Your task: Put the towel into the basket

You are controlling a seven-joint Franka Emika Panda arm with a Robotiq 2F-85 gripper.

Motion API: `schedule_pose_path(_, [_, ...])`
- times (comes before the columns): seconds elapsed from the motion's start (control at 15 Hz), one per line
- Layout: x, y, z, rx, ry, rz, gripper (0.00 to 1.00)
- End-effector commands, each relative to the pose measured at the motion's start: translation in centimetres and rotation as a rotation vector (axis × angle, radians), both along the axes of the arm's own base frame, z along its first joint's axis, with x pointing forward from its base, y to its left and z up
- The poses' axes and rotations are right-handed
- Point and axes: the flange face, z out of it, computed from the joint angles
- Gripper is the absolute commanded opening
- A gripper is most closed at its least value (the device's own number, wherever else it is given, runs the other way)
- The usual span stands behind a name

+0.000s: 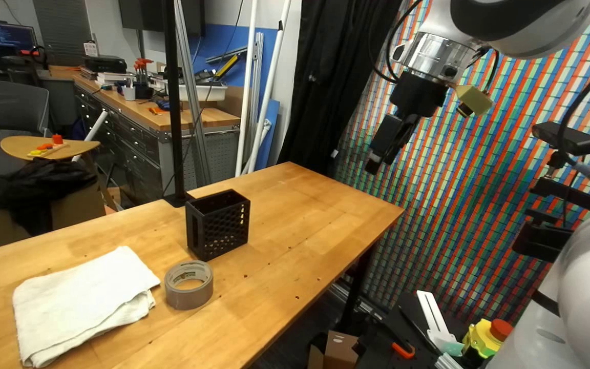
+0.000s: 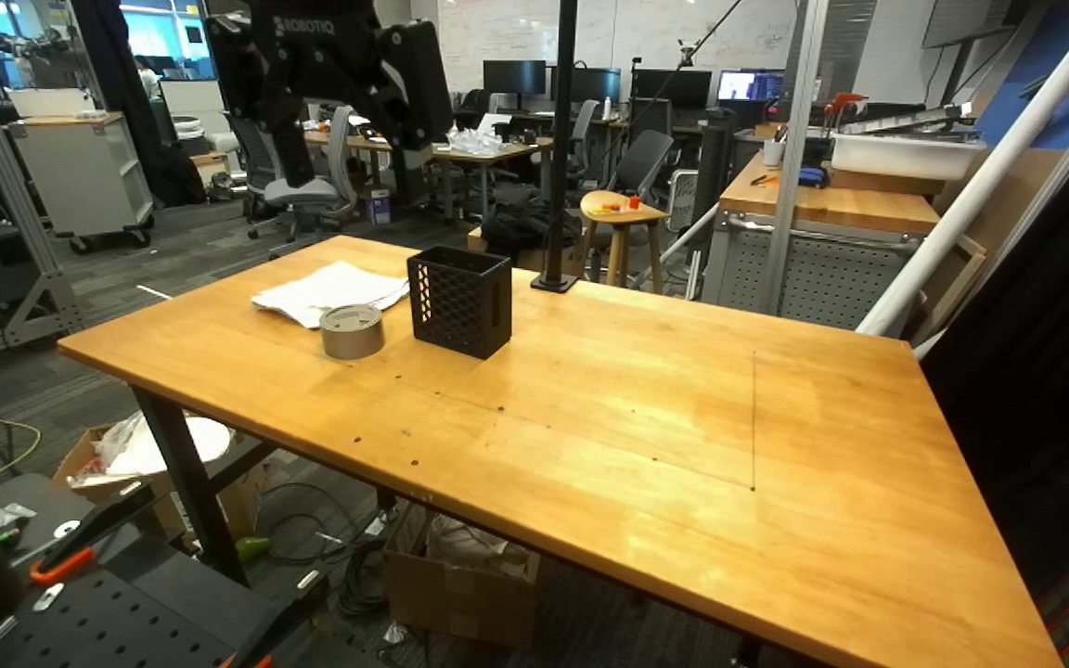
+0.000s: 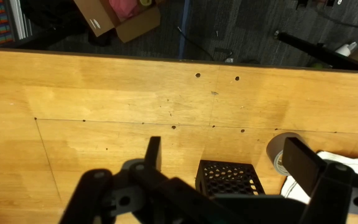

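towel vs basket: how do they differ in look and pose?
Color: the towel is off-white, the basket black.
Form: the towel is folded cloth; the basket is a box with perforated walls.
Pose: the towel lies flat, while the basket stands upright with its open top facing up.
Shared: both rest on the wooden table.

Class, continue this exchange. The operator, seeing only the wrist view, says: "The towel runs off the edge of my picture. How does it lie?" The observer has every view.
Observer: In an exterior view, the towel lies folded on the table.
Operator: I can't see the top of the basket. Is it upright?
Observer: Yes; both exterior views show its open top facing upward.
Operator: Does anything tall stand near it?
Observer: Yes, a black pole stands close beside the basket, near the table's edge.
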Motion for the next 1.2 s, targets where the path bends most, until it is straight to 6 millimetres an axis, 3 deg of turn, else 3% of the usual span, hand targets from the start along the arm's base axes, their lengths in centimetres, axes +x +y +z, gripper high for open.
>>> schedule_pose_path(0.0, [3.4, 5.2, 0.6, -0.06, 0.012, 0.074, 1.0])
schedule_pose_path(0.33, [9.6, 15.2, 1.1, -0.192, 0.019, 0.22, 1.0])
schedule_pose_path(0.6, [15.1, 21.7, 1.1, -0.238, -0.034, 0.336, 1.0])
schedule_pose_path(0.87, [20.3, 26.6, 0.3, -0.241, -0.097, 0.449, 1.0])
schedule_pose_path(1.13, [24.4, 30.0, -1.2, -0.228, -0.115, 0.528, 1.0])
